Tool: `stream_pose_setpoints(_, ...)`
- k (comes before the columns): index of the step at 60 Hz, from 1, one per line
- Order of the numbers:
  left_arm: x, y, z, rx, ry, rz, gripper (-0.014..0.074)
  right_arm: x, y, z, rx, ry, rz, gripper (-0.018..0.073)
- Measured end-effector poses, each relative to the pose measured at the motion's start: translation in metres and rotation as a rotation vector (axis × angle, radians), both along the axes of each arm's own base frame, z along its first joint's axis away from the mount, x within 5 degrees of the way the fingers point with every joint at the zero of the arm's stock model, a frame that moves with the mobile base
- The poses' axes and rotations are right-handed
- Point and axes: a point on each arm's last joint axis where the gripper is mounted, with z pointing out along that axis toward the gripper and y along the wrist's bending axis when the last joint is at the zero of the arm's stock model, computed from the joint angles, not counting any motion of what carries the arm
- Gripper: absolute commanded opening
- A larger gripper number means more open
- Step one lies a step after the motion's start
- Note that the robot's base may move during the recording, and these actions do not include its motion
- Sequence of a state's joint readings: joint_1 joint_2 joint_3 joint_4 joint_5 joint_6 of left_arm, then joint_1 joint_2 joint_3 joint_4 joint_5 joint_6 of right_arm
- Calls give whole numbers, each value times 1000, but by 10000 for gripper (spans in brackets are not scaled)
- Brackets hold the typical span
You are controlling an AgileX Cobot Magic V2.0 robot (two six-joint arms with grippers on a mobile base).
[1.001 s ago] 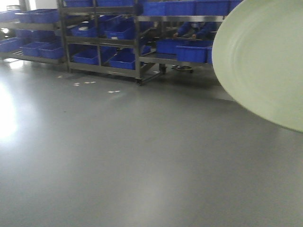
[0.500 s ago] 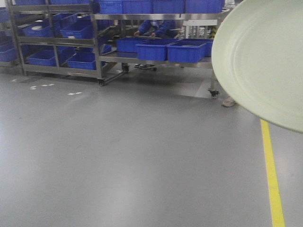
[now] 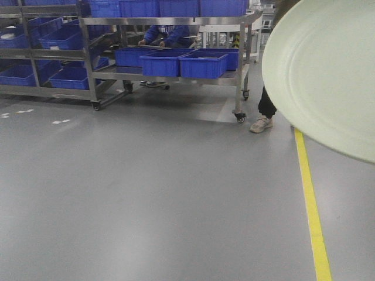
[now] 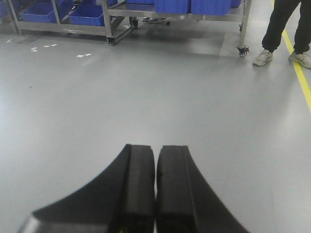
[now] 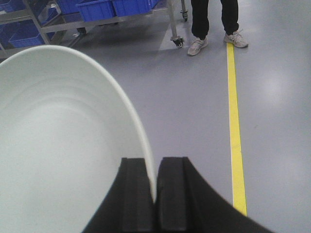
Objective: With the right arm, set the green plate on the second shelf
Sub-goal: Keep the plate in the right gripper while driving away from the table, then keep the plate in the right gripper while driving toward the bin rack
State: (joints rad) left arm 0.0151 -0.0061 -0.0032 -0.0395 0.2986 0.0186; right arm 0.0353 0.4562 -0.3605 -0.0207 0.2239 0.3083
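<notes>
The right gripper (image 5: 155, 167) is clamping the rim of the green plate (image 5: 63, 136), with its two black fingers (image 5: 138, 194) pressing together on the edge. In the wrist view the plate is spreading up and to the left of the fingers. It is hanging in the air over the grey floor (image 5: 194, 111), left of the yellow line (image 5: 234, 131). The left gripper (image 4: 155, 155) is hovering over bare floor, jaws pressed together on nothing. Farther off, a person's pale shoes (image 5: 197, 46) are standing at the line's far end, one just left of it. Beyond them, left of the line, a wheeled metal rack (image 3: 170, 21) is carrying blue bins (image 3: 202, 64).
</notes>
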Motion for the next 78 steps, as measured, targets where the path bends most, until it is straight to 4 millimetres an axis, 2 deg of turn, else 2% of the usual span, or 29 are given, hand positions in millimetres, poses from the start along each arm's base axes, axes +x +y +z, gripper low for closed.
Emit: stream_pose_setpoints(78, 0, 0, 0, 0, 0, 0, 124, 0, 0, 0, 0, 0, 0, 54)
